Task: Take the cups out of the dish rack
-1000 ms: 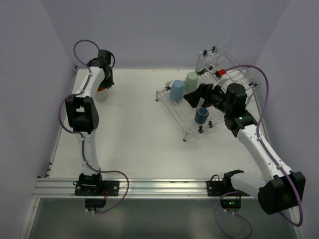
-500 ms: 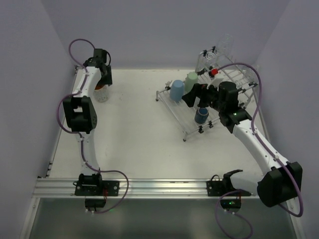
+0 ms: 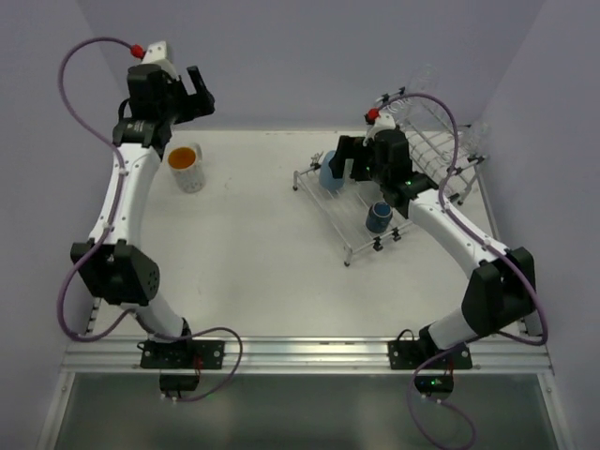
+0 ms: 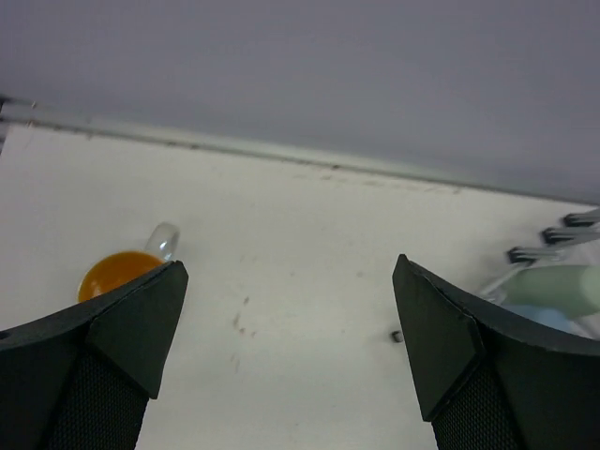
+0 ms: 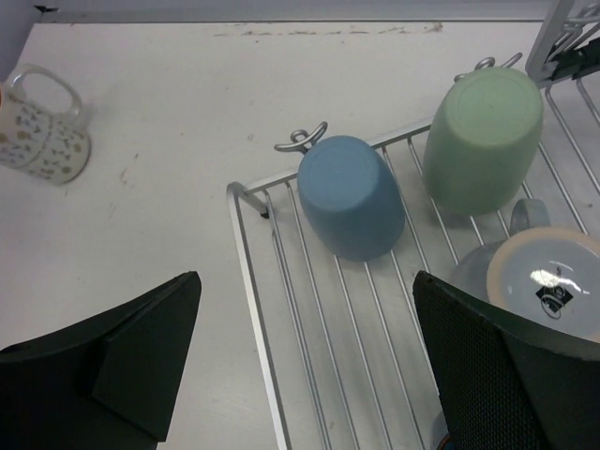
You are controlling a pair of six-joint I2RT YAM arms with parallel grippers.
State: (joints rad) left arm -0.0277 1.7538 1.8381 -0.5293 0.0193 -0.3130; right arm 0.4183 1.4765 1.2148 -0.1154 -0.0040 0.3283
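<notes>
Right gripper (image 5: pixel 305 281) spread, empty, over light blue cup (image 5: pixel 352 197) sitting base up on dish rack (image 5: pixel 251 281). Left gripper (image 4: pixel 289 267) spread, empty. Cup likely light, rigid, slick, breakable; pinch across round sides.

White scuffed table (image 3: pixel 262 253), lilac walls (image 3: pixel 309 56), aluminium rail (image 3: pixel 300 352)

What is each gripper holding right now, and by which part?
Nothing. The left gripper hangs open, clear of the orange-lined mug; the right gripper is open by the light blue cup, not touching it.
</notes>
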